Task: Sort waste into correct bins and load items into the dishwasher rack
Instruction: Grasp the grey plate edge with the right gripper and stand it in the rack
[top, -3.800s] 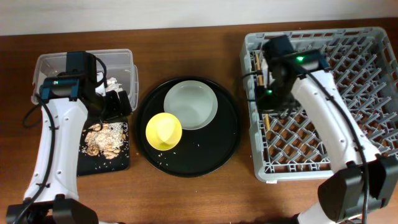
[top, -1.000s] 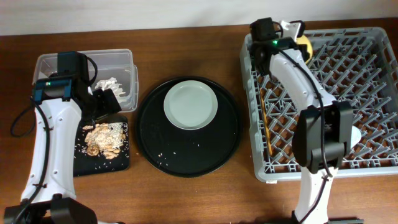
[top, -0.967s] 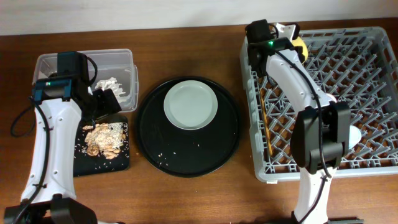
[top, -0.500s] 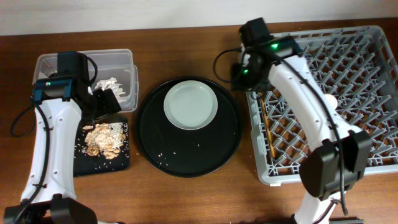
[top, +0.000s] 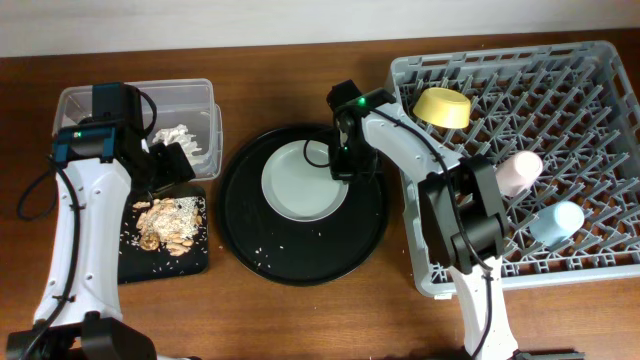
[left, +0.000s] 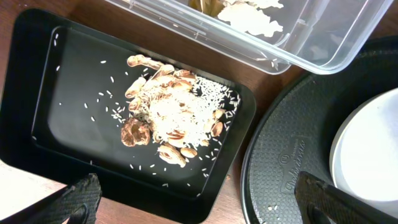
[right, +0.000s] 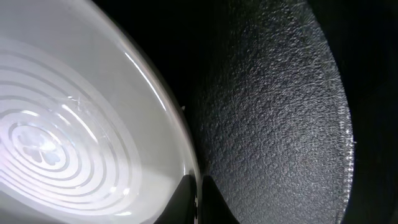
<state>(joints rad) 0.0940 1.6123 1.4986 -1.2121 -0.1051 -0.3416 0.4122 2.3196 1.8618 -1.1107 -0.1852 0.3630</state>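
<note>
The right arm is reached leftward from over the dishwasher rack (top: 600, 90), which stands just right of the round black tray (top: 300, 262), and its wrist is bent down over the tray's right half. The right gripper (top: 339, 166) is set at the right rim of the pale grey-green plate (top: 295, 188), which lies on the tray toward its far side. In the right wrist view the fingertips are seen drawn close together with that rim between them, so the plate is pinched.

The left arm is held left of the tray. The left gripper (top: 178, 165) is poised where the clear box (top: 95, 105) and the shallow black tray (top: 195, 262) meet, its fingers spread wide with nothing in them. Food scraps (left: 168, 124) are heaped in the shallow tray and tissue (top: 180, 132) lies in the box.

Right of the round tray, in the rack, a yellow bowl (top: 443, 107), a pink cup (top: 520, 170) and a light blue cup (top: 556, 224) are seen
</note>
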